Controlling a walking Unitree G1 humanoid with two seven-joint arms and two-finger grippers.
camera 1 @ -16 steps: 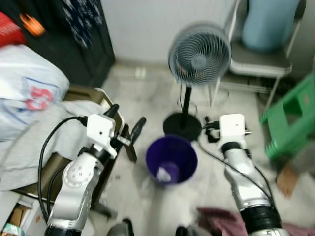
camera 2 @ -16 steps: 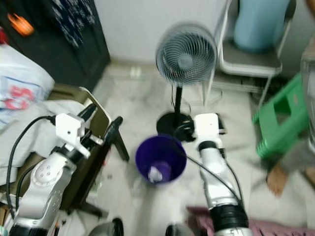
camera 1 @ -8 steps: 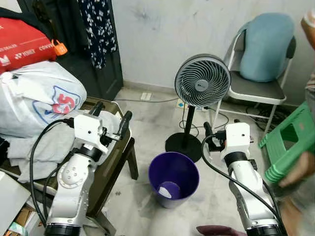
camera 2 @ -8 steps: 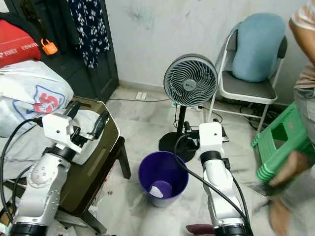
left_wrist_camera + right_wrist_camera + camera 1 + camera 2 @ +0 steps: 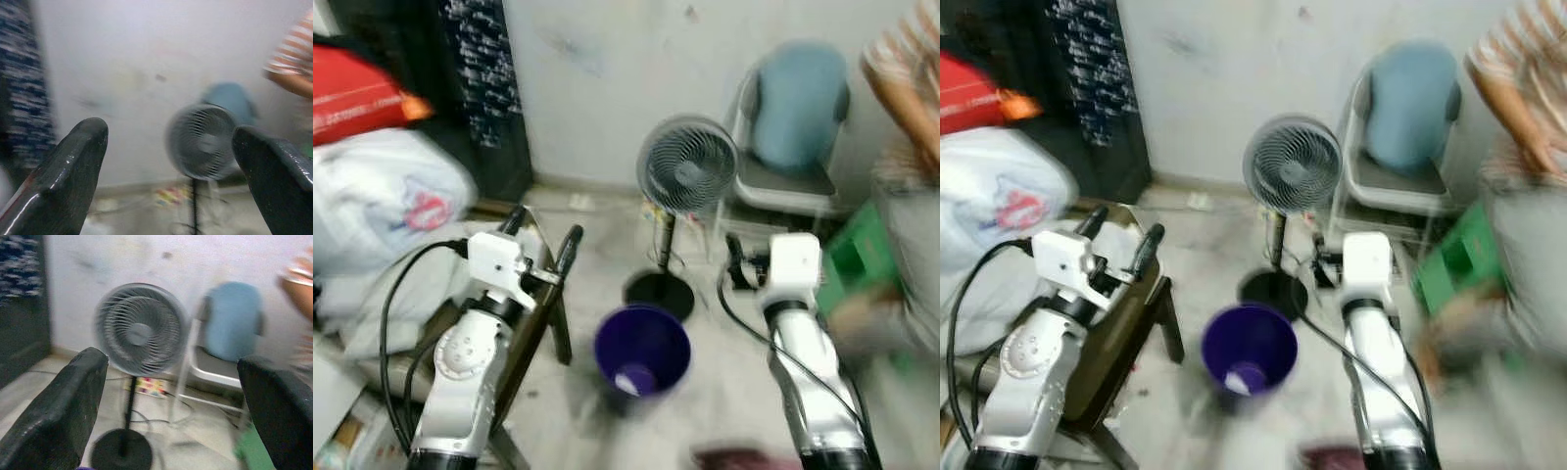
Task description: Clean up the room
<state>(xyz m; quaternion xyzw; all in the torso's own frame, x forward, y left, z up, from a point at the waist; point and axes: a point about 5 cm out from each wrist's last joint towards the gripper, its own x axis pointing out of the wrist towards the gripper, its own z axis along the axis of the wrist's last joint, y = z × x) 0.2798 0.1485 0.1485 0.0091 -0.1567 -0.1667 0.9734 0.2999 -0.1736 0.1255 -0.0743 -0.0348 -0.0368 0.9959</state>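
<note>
Head cam, L eye: the whole pic has slid and gone blurry vs half a sec ago, so the camera moved, not the stuff. Purple bin [image 5: 642,351] sits on the floor between the arms, w/ a pale scrap at its bottom, same as before. Stand fan [image 5: 686,179] is just behind it, folding chair [image 5: 790,127] w/ a blue cushion beyond that. Left pincer [image 5: 544,235] is held up over the olive-topped stool [image 5: 540,311], fingers spread, gripping nothing. Right pincer [image 5: 734,259] is raised near the fan's base; can't tell its fingers here.

R eye: same layout. A person in a striped top [image 5: 1518,88] now stands further into frame at the right, by the green stool [image 5: 1457,262] (too smeared to say if they're touching it). White bag [image 5: 1001,201] and red bag [image 5: 971,94] are piled at far left.

L wrist: two black fingers wide apart, fan and wall between them, nothing gripped.

R wrist: fingers also spread wide, empty; fan, chair beyond.

Judgement: robot looks mid-turn or mid-step, both arms free, so it's hunting the next item; no pickup begun yet.
</note>
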